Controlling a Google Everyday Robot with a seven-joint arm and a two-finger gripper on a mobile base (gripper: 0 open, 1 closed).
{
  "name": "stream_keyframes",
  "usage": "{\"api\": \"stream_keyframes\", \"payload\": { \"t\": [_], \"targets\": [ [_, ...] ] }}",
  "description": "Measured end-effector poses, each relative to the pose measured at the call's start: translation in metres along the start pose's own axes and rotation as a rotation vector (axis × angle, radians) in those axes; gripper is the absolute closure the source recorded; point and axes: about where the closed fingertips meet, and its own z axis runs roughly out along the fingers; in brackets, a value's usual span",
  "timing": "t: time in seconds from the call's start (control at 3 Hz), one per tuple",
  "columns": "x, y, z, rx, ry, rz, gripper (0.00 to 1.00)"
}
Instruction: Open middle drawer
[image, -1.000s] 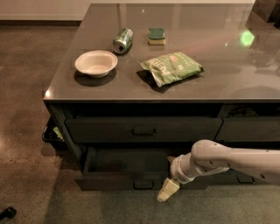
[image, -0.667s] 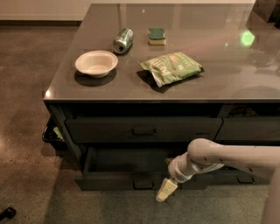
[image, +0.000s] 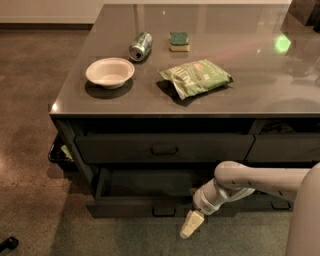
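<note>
Hanging just at 4 o'clock of the pulled-out middle drawer (image: 130, 207), the tool (image: 191, 224) points floorward; it is wide open.

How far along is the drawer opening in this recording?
Done: the middle drawer stands pulled out, its inside showing under the shut drawer above. In hand: nothing; the gripper hangs right of the handle, off it. Left: perhaps a further pull, then backing away.
</note>
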Motion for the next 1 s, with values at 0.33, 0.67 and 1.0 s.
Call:
{"api": "stream_keyframes", "payload": {
  "t": [0.33, 0.67, 1.0],
  "targets": [
    [0.006, 0.035, -0.015, -0.037, 0.025, 0.044, 0.0],
    [0.019, 0.101, -0.031, -0.089, 0.057, 0.124, 0.0],
    [0.019, 0.101, -0.031, -0.089, 0.057, 0.124, 0.0]
  ]
}}
